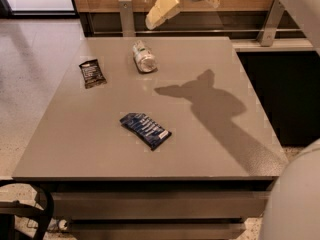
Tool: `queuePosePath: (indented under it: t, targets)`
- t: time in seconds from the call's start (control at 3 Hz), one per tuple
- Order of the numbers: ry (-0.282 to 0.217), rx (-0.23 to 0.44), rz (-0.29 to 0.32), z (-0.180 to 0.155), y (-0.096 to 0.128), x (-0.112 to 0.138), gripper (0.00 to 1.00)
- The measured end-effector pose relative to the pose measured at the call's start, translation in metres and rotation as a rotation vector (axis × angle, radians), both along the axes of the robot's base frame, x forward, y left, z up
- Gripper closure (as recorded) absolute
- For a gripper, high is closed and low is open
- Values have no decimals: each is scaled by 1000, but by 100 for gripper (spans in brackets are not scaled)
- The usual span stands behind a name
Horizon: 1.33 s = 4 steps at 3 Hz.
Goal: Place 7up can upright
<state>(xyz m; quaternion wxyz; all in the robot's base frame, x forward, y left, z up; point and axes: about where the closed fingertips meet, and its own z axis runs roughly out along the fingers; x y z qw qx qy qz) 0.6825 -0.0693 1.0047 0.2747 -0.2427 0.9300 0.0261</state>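
Observation:
The 7up can [144, 57] lies on its side on the far part of the grey table [90, 149], one shiny end facing the camera. My gripper [187, 3] hangs in the air above the table's far edge, up and to the right of the can, touching nothing. Its cream fingers [162, 6] are spread apart and hold nothing, so it is open. The gripper's shadow [205, 101] falls on the tabletop to the right of the can.
A flat black packet [92, 73] lies at the far left of the table. A flat blue wrapper [145, 130] lies near the middle front. A wooden rail with metal posts [126, 15] runs behind the table. Part of my pale body [292, 199] fills the lower right corner.

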Motion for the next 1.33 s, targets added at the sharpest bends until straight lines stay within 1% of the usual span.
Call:
queuePosePath:
  t: [0.67, 1.0, 1.33]
  targets:
    - [86, -28, -45, -25, 18, 33, 0]
    - [114, -26, -46, -34, 24, 45, 0]
    - [151, -15, -30, -52, 36, 62, 0]
